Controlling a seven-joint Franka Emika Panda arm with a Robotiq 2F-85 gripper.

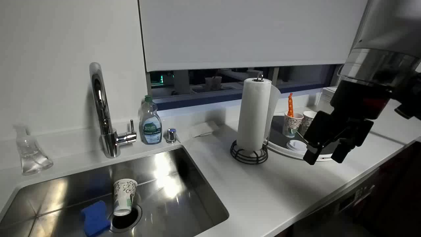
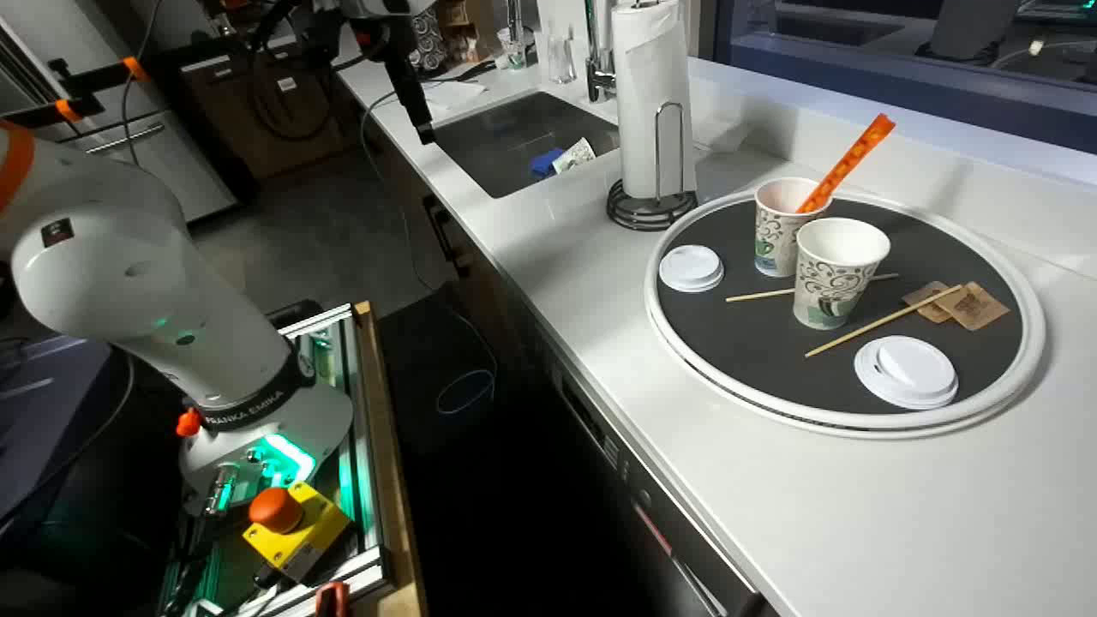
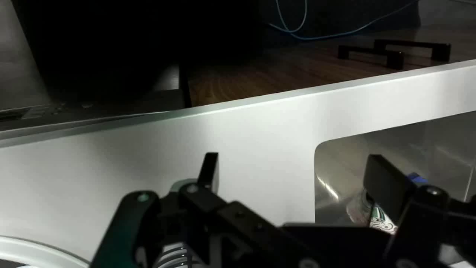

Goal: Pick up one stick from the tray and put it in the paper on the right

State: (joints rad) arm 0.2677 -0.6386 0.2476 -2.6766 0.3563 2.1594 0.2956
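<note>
The round tray (image 2: 746, 338) has a dark surface and white rim; it also shows in an exterior view (image 1: 278, 128), and its rim enters the wrist view (image 3: 33, 251). Two thin wooden sticks lie on it: the front stick (image 2: 883, 321) and the rear stick (image 2: 758, 296), partly hidden by a patterned white paper cup (image 2: 836, 278). Another paper cup (image 2: 776, 236) holds an orange strip. A boxy white paper container cannot be made out for sure. My gripper (image 3: 292, 160) is open and empty, in the air above the counter, apart from the tray; both exterior views show it (image 1: 325, 156) (image 2: 426, 133).
A paper towel roll (image 2: 651, 94) on a wire stand is beside the tray. Lids (image 2: 907, 373) and brown packets (image 2: 968, 306) lie on the tray. The steel sink (image 1: 164, 210) holds a cup (image 1: 124, 197) and a blue sponge (image 1: 94, 218). A soap bottle (image 1: 151, 126) stands behind.
</note>
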